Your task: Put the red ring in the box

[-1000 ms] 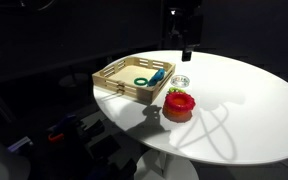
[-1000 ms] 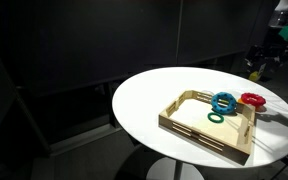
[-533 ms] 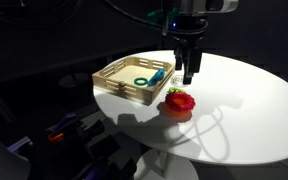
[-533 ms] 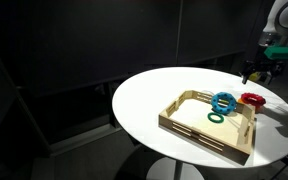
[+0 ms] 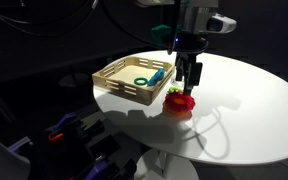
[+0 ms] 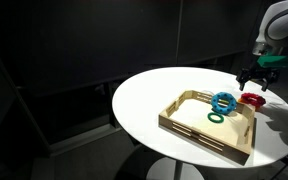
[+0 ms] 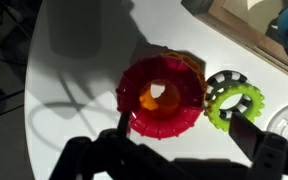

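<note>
The wrist view is showing what the others are not. The glossy red donut-shaped ring [image 7: 179, 122] is lying at the middle of the frame on the round white table [image 7: 74, 100], with something orange showing through its hole. A light green toothed ring [image 7: 216, 112] is lying just beside it to the right. The black two-finger gripper [image 7: 182, 140] is reaching in from the bottom edge with its fingers spread apart, one at the lower edge of the light green ring and one at the lower left of the red ring (whether they are touching it cannot be told).

In both exterior views the gripper [image 5: 189, 82] [image 6: 252, 80] is hanging directly over the red ring [image 5: 181, 104] [image 6: 252, 99], which is sitting outside the shallow tan wooden box [image 5: 119, 90] [image 6: 199, 135], near one of its corners. These views are looking inside the box, where a dark green ring [image 6: 209, 117] and a blue ring [image 6: 216, 102] are lying. The room around the table is lying in near darkness.
</note>
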{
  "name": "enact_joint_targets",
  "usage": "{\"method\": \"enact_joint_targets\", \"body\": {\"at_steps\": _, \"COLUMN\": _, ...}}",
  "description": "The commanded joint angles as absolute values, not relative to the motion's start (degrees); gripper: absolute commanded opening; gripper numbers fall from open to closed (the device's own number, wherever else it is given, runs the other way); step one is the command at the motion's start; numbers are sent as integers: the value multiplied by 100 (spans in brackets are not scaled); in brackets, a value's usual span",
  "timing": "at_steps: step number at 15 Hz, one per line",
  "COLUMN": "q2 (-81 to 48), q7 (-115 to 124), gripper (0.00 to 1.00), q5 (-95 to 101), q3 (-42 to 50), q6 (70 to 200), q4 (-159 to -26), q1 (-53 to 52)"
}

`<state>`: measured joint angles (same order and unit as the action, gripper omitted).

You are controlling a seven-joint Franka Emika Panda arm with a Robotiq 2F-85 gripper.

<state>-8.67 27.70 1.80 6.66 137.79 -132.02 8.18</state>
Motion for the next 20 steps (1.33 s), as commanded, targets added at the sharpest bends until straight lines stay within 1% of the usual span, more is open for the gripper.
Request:
{"method": "enact_joint_targets", "body": {"at_steps": 1, "q2": -1091, "q7": 2897, "gripper": 100, "q5": 152, "q3": 771, "q6": 13789, "q4": -13010, "q1": 659}}
{"method": "enact_joint_targets", "body": {"at_steps": 15, "q2": -1450, "q7": 2993, "gripper": 100, "q5": 220, "q3": 878, "q6": 14030, "q4": -12983, "q1": 370}}
{"method": "enact_joint_targets", "body": {"at_steps": 16, "q2": -1469, "q7": 3002, "gripper": 89, "q5": 223, "q3": 893, "q6": 14030, "q4": -12978, "q1": 355}}
{"method": "enact_joint_targets", "body": {"at_steps": 17, "q2": -1484, "q7": 3007, "gripper": 72, "q5": 224, "q3": 907, "q6": 14027, "q4": -12975, "q1": 342}}
{"method": "enact_joint_targets", "body": {"at_steps": 18, "q2": -1495, "q7": 3017, "gripper": 66, "q5": 226, "q3": 919, "q6": 14020, "q4": -12970, "q1": 333}}
{"method": "enact_joint_targets", "body": {"at_steps": 20, "q2": -1507, "q7": 3061, "gripper": 47, "q5": 235, "q3": 946, "q6": 14006, "q4": -12958, "q1": 315}}
